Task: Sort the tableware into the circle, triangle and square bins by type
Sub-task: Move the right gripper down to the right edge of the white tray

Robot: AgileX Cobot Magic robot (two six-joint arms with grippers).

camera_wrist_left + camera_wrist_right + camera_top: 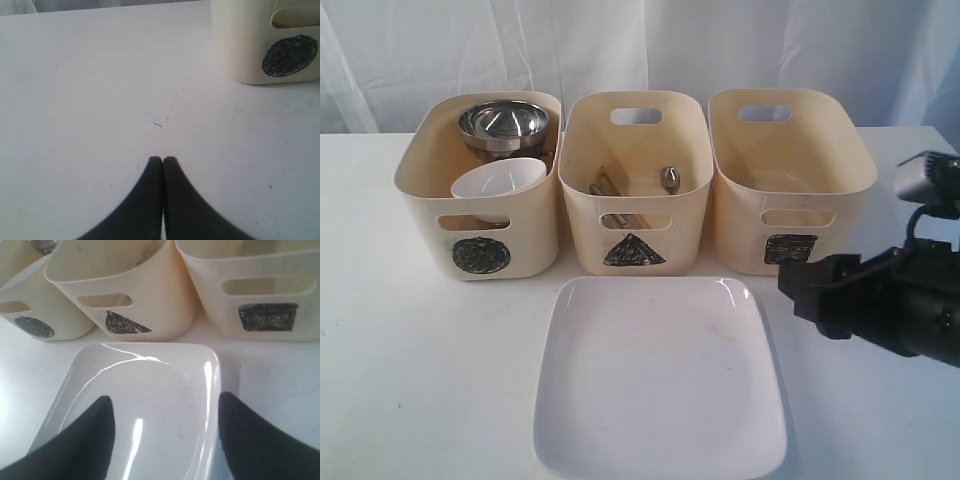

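Note:
The large white square plate (660, 370) lies on the table in front of the bins. The circle bin (420, 215) holds a large steel bowl (503, 122) and a small white bowl (498, 185). In the triangle bin (582, 215) lie a steel spoon (670, 178) and wooden chopsticks (605, 185). I see nothing inside the square bin (740, 215). My right gripper (165, 405) is open, low over the plate (140, 375) at its right rim, one finger above the plate and the other outside the rim. My left gripper (163, 159) is shut and empty over bare table.
The right arm (880, 300) reaches in from the right edge, beside the square bin. The circle bin (240, 50) stands ahead of the left gripper, to one side. A white curtain hangs behind the table.

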